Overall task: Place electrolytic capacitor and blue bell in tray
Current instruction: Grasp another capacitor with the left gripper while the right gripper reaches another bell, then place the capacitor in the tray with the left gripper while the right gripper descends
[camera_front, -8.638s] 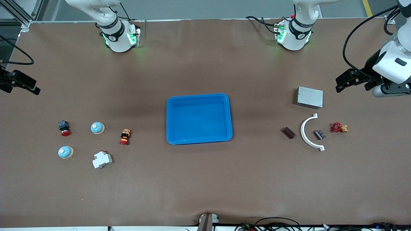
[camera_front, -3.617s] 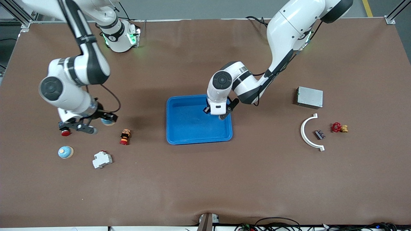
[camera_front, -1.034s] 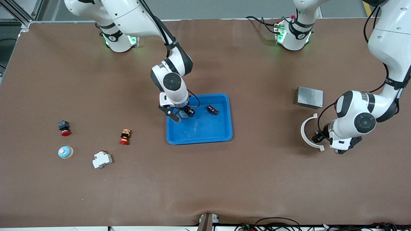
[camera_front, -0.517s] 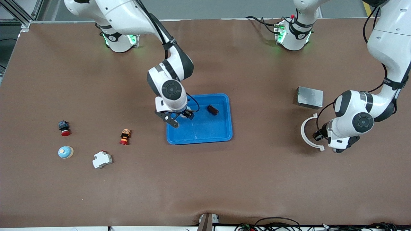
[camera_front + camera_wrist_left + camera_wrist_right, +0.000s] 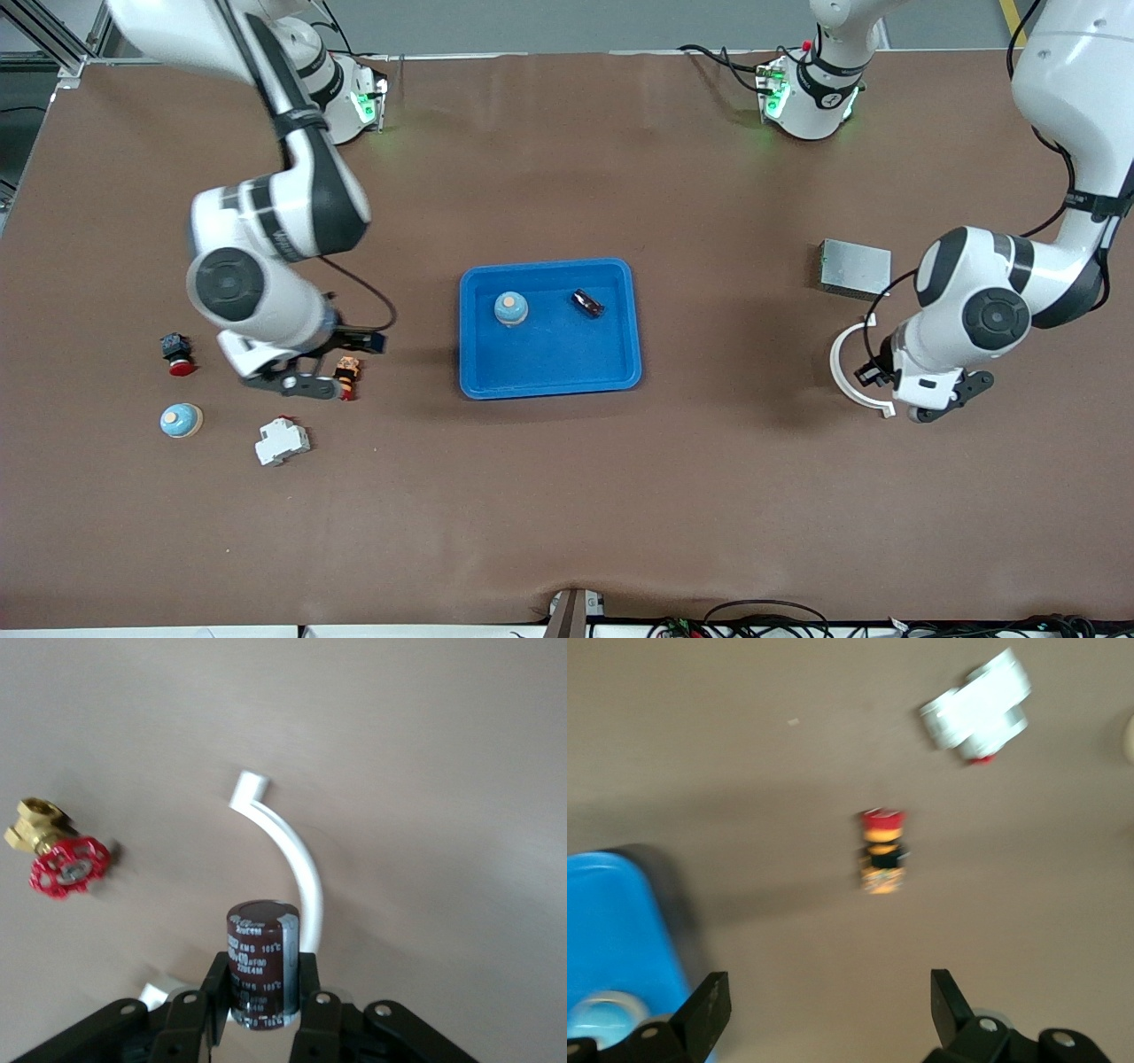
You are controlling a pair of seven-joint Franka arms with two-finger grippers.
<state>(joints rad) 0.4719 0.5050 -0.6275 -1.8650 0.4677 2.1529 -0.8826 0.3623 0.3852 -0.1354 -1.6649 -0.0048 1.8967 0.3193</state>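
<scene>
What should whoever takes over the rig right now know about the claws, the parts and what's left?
Left claw: shut on a capacitor, over the white curved piece at the left arm's end.
Right claw: open, empty, over the red-capped push button near the right arm's end.
Tray: holds one blue bell and a small dark part.
Second blue bell sits on the table, untouched.
Left: carry the held capacitor to the tray and release.

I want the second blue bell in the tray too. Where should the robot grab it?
Pinch the blue bell across its round dome, coming straight down. It sits upright on its wide base, with bare table around it. The open right gripper hovers nearby; the left gripper is shut on the electrolytic capacitor.
</scene>
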